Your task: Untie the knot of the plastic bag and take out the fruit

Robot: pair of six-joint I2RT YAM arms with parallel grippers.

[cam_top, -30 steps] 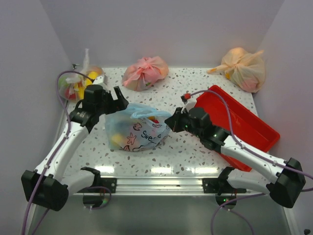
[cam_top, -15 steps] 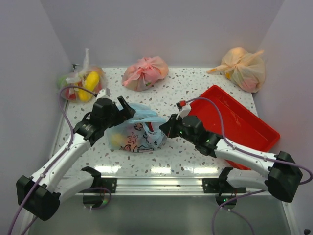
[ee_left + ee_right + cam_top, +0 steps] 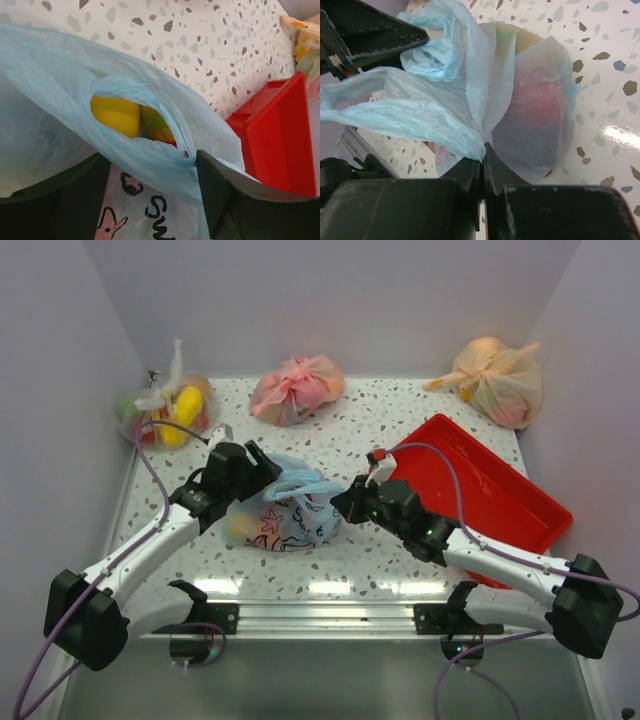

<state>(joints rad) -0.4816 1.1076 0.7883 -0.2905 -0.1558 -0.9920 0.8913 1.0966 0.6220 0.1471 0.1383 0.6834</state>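
Note:
The light blue plastic bag (image 3: pixel 283 512) with its cartoon print lies mid-table. My left gripper (image 3: pixel 262 466) is open over its top left. In the left wrist view the gripper (image 3: pixel 150 165) straddles a blue handle loop (image 3: pixel 145 160). Through the gap above the loop I see a yellow lemon (image 3: pixel 115 115) and a mango (image 3: pixel 157 129). A small twist of plastic (image 3: pixel 186 153) sits by the right finger; I cannot tell if it is the knot. My right gripper (image 3: pixel 346 502) is shut on the bag's right edge (image 3: pixel 470 140). A red fruit (image 3: pixel 540 102) shows through the plastic.
A red tray (image 3: pixel 505 495) lies at the right, under my right arm, and shows in the left wrist view (image 3: pixel 280 140). A pink knotted bag (image 3: pixel 297 390), an orange bag (image 3: pixel 497 380) and a clear bag with yellow fruit (image 3: pixel 165 410) stand along the back.
My left gripper has moved right and down onto the top of the blue bag. My right gripper stays shut on the bag's right edge, which has shifted slightly.

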